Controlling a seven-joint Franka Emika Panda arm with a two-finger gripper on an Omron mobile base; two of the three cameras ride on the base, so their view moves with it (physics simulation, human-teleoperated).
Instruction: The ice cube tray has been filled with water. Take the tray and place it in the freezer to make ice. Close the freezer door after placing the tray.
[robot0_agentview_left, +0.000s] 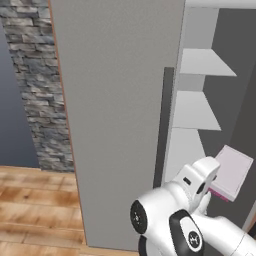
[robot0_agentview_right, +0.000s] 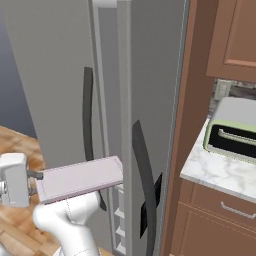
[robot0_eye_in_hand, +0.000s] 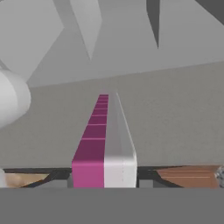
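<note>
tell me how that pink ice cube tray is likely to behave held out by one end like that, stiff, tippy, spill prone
The ice cube tray juts straight out from the gripper with no visible sag, so it is probably stiff. Gripped at one short end, it seems apt to tilt if the wrist rolls. In the left base view it is already tilted beside the freezer shelves, so water could spill.
</note>
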